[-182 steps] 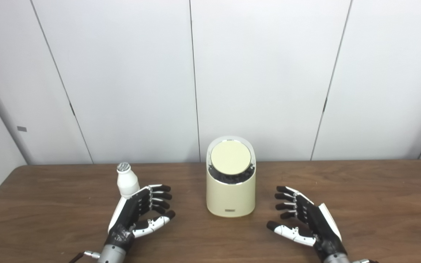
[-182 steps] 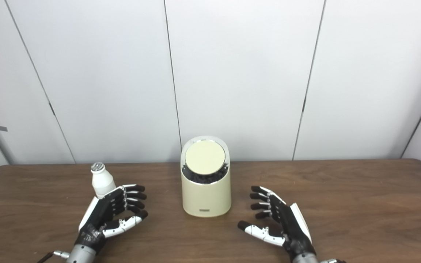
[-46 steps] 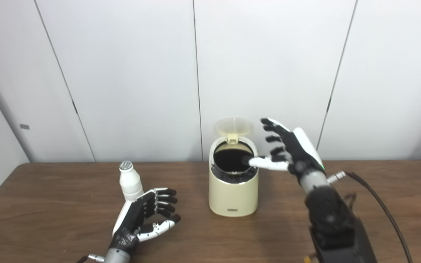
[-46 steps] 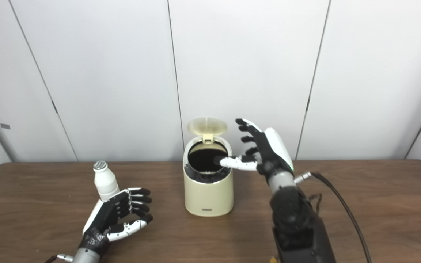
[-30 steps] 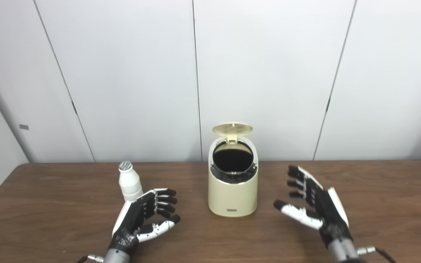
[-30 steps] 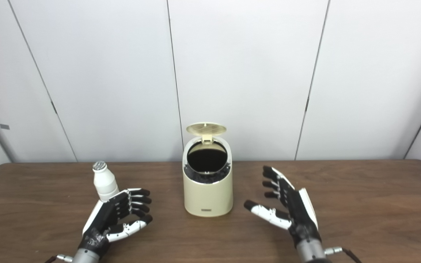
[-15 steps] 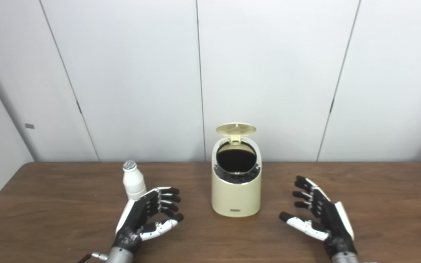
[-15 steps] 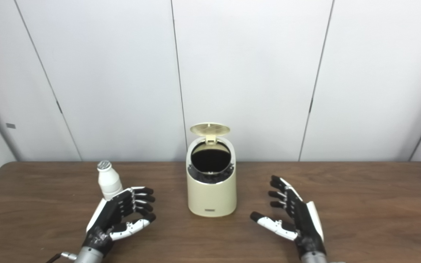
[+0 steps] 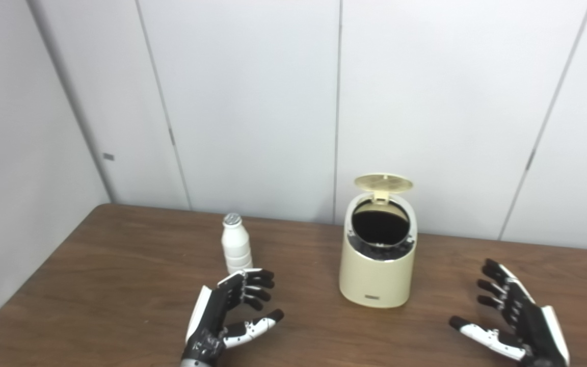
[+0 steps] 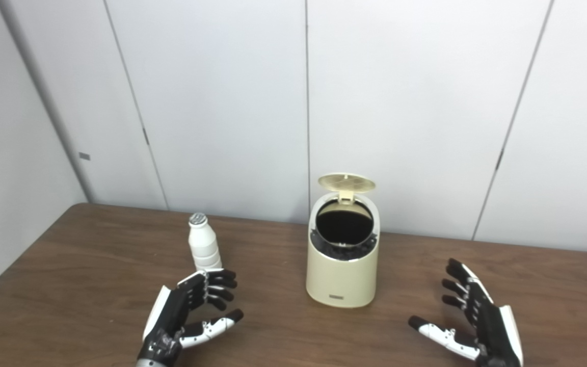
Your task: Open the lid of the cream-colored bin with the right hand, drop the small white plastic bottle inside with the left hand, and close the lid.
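Hands first: the left hand (image 9: 224, 317) rests low over the wooden table (image 9: 95, 285) at about 7 o'clock from the cream-colored bin (image 9: 377, 257), palm turned inward toward the bin, fingers (image 9: 252, 285) loosely curled and spread apart, thumb stretched out toward 3 o'clock. It holds nothing. The small white plastic bottle (image 9: 235, 250) stands upright just beyond those fingertips, at roughly 12 o'clock from the hand; whether the fingertips touch its base cannot be told.

The right hand (image 10: 479, 318) sits at about 4 o'clock from the bin, well apart from it, palm facing inward to the left, fingers fanned open and pointing up toward 11 o'clock, thumb angled out toward 9 o'clock. It too is empty.

The bin stands upright between the two hands, near the table's far edge. Its lid (image 9: 383, 183) is flipped up on the rear hinge, leaving the dark round mouth exposed. The bottle stands at the bin's 9 o'clock, clear of it.
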You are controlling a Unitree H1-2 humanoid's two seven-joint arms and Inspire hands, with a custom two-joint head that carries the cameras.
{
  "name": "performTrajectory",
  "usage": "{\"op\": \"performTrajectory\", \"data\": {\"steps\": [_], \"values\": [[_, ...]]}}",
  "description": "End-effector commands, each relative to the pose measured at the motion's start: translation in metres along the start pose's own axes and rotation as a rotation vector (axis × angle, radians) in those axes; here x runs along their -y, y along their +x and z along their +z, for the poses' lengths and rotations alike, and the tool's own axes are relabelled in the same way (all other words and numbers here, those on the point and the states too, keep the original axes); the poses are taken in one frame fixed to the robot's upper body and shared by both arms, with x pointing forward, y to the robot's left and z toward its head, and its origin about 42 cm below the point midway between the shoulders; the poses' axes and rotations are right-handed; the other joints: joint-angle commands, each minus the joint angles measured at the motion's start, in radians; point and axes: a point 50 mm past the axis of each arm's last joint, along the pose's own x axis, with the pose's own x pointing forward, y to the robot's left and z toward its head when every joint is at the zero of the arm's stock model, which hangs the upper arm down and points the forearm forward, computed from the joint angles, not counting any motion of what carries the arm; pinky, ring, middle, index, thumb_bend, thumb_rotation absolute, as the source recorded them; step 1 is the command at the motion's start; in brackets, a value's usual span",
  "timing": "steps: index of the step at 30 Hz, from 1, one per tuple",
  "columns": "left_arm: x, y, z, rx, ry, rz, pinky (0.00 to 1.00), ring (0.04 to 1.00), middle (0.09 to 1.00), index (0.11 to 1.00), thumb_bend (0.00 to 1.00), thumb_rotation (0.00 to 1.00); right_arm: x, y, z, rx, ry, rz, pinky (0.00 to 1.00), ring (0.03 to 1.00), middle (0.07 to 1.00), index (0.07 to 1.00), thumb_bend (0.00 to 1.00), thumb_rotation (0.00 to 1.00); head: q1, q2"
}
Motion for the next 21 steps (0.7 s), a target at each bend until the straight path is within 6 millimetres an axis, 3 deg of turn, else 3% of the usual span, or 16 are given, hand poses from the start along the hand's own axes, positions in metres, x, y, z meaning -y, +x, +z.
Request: {"op": "performTrajectory", "data": {"steps": [1, 8, 14, 21], "values": [[-0.01, 0.0, 0.011, 0.042, 0.043, 0.053, 0.51, 0.587, 0.648, 0.678, 0.67, 0.0, 0.003, 0.008, 0.016, 0.079, 0.021, 0.0, 0.74, 0.824, 0.875, 0.88, 0.65, 0.1, 0.002, 0.0], [-0.022, -0.004, 0.017, 0.023, 0.088, 0.189, 0.49, 0.6, 0.677, 0.686, 0.73, 0.0, 0.002, 0.006, 0.023, 0.086, 0.025, 0.009, 0.75, 0.836, 0.88, 0.883, 0.64, 0.06, 0.008, 0.001], [-0.027, 0.005, 0.015, 0.002, 0.149, 0.315, 0.49, 0.604, 0.693, 0.69, 0.75, 0.02, 0.0, 0.004, 0.028, 0.082, 0.024, 0.008, 0.77, 0.841, 0.882, 0.883, 0.64, 0.04, 0.007, 0.002], [-0.031, 0.024, 0.01, -0.021, 0.178, 0.349, 0.61, 0.747, 0.818, 0.801, 0.74, 0.06, -0.001, 0.004, 0.031, 0.081, 0.012, -0.001, 0.76, 0.835, 0.874, 0.88, 0.64, 0.02, 0.004, 0.002]]}}
